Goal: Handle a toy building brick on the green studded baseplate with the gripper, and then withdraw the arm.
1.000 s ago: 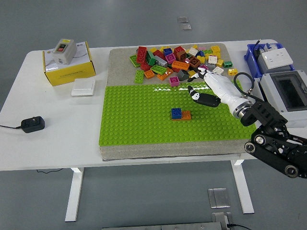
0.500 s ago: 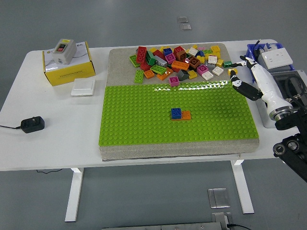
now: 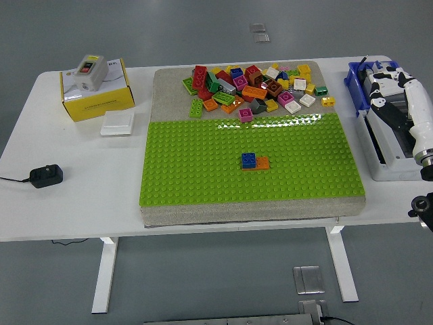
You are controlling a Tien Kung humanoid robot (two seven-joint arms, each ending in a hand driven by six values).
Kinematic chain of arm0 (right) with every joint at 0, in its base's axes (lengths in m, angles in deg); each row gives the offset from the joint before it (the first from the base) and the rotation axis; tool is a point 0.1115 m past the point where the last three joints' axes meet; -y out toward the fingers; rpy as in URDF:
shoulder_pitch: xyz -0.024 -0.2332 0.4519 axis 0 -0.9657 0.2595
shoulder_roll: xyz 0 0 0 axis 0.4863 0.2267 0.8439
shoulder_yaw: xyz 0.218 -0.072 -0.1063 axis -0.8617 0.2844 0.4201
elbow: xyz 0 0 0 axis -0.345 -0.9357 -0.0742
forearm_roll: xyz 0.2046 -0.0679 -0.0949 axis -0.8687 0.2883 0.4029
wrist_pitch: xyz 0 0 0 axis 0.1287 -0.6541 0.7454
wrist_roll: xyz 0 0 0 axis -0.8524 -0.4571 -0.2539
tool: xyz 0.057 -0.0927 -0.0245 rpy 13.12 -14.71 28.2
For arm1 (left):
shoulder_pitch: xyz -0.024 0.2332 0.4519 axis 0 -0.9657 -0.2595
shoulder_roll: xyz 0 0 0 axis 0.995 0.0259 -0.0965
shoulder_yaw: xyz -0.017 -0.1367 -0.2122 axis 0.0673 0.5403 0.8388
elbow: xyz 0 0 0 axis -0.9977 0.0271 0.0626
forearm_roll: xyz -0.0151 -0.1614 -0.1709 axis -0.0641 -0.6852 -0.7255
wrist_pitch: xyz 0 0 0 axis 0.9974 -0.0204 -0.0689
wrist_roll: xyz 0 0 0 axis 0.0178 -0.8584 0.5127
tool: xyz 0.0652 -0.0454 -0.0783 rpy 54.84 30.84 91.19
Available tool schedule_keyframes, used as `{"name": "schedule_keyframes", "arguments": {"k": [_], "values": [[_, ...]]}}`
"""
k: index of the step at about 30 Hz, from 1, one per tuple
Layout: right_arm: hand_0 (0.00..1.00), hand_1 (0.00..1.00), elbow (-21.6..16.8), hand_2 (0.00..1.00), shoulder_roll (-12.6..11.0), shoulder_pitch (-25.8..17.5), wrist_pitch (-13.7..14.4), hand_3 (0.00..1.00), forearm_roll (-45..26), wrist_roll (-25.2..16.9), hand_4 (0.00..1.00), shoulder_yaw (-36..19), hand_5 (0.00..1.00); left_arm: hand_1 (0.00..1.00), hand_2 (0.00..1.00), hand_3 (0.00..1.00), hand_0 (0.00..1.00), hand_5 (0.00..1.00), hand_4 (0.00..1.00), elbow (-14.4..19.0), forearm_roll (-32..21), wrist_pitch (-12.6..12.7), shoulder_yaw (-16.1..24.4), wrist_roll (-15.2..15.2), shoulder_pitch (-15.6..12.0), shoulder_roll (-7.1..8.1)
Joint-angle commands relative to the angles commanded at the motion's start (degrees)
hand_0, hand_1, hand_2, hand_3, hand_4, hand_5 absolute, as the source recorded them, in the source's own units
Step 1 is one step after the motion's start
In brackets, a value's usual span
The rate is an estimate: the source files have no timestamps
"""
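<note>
The right hand (image 3: pixel 399 101) hangs out past the right edge of the green baseplate (image 3: pixel 203 162), over the grey and blue boxes (image 3: pixel 379 145) at the right end of the surface (image 3: pixel 67 196). Its pale fingers (image 3: pixel 382 101) look loosely extended and I see nothing between them; it holds no brick. The left hand is nowhere in sight.

The brick pair (image 3: pixel 255 161), a blue one on top of the left part of a longer orange one, sits pressed onto the studs a little right of the baseplate's middle, well apart from every edge. Together they make a small stack whose long axis runs left to right, parallel to the near edge of the surface, with studs facing up. The loose heap of bricks (image 3: pixel 254 87) lies on the grey strip along the far edge, clear of the pair.

From where I stand the handling part looks finished and the arm is in the withdrawal step. What remains, I'd judge, is only to carry the arm off the right edge without clipping the boxes beneath it, leaving the pair undisturbed.
</note>
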Motion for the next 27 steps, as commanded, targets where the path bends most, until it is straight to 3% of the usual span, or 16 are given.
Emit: {"name": "schedule_keyframes", "arguments": {"k": [4,14,24,25,27], "values": [[0.829,0.830,0.04,0.876,0.27,-0.19,0.06,0.729,0.01,-0.03,0.503,0.40,0.591,0.612,0.547,0.656,0.650,0.499,0.390,0.00,0.12,-0.07,0.38,-0.05,-0.50,-0.34],[0.801,0.798,-0.03,0.840,0.93,0.13,-0.12,0.735,-0.58,-0.31,0.512,0.99,0.592,0.613,0.546,0.654,0.649,0.499,0.391,0.00,4.87,-0.67,5.93,-0.21,-1.86,-1.07],[0.794,0.777,-0.09,0.816,1.42,-0.30,0.61,0.737,-3.32,-2.73,0.516,-0.99,0.595,0.613,0.546,0.653,0.650,0.501,0.391,0.00,4.60,-0.62,5.77,-0.05,-1.45,-1.50],[0.744,0.711,-0.12,0.754,1.48,-0.39,0.55,0.716,-4.21,-3.35,0.528,-1.38,0.608,0.613,0.547,0.652,0.650,0.500,0.390,0.00,4.51,-0.60,5.72,-0.04,-1.45,-1.53],[0.744,0.711,-0.12,0.754,1.66,-0.61,0.18,0.716,-6.63,-4.91,0.528,-2.32,0.608,0.613,0.547,0.652,0.650,0.500,0.390,0.00,4.21,-0.56,5.53,-0.05,-1.43,-1.59]]}}
